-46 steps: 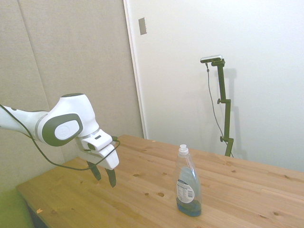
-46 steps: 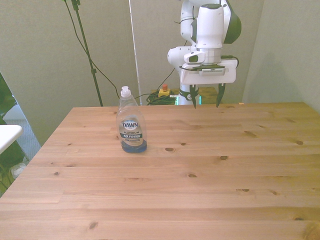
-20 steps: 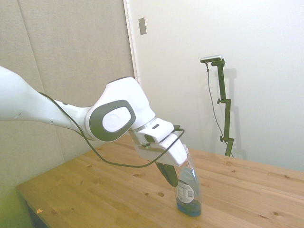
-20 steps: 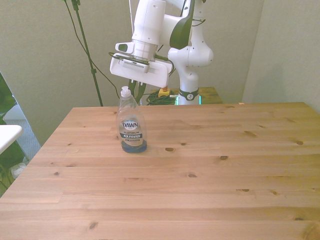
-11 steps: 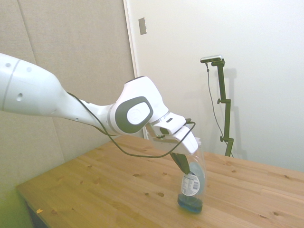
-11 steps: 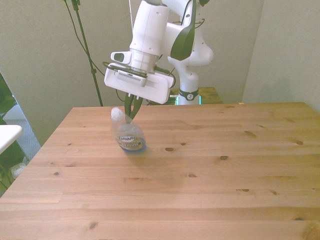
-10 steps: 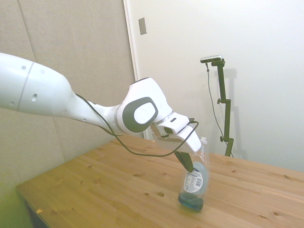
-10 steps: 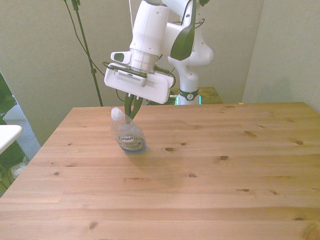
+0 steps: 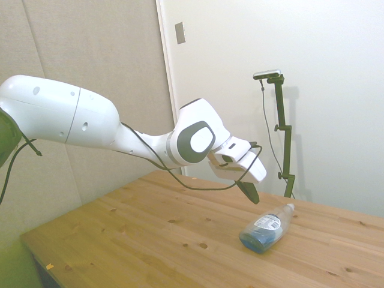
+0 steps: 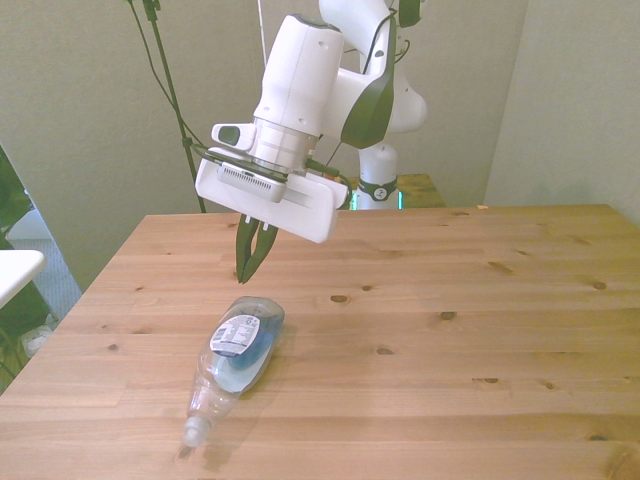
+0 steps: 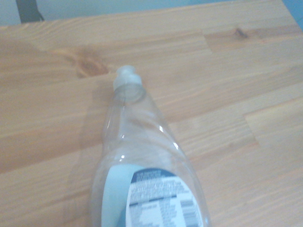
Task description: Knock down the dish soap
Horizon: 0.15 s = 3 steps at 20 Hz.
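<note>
Jaws (image 10: 248, 268) closed, just above toppled dish soap (image 10: 236, 347).

White arm (image 10: 300, 80) outstretched, end effector (image 10: 250, 262) angled down, fingers together, nothing held.

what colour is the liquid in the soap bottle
Blue; it pools in the lower part of the soap bottle lying on the table, clearest in the front view.

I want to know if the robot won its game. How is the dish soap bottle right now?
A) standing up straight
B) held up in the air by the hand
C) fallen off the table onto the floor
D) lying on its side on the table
D: the dish soap bottle lies flat on the wooden table, with the hand above it and not touching it.
</note>
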{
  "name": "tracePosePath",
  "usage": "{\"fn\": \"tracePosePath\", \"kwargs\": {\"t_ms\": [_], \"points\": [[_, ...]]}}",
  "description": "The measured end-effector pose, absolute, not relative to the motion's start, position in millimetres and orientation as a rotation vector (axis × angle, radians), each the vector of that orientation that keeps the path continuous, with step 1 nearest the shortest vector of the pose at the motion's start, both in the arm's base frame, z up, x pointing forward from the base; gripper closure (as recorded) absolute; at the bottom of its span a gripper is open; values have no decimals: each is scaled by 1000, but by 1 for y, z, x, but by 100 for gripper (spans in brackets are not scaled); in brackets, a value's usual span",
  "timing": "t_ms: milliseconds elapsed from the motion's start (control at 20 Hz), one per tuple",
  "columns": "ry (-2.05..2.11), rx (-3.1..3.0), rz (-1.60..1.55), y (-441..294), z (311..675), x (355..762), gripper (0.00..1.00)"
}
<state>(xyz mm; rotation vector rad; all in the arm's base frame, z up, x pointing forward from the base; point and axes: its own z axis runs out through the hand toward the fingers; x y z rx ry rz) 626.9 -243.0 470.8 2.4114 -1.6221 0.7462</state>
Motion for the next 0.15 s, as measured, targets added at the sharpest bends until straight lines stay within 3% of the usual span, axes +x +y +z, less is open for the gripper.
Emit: {"fn": "tracePosePath", "kwargs": {"t_ms": [150], "points": [[-1643, 2384, 792, -253, 477, 644, 100]]}}
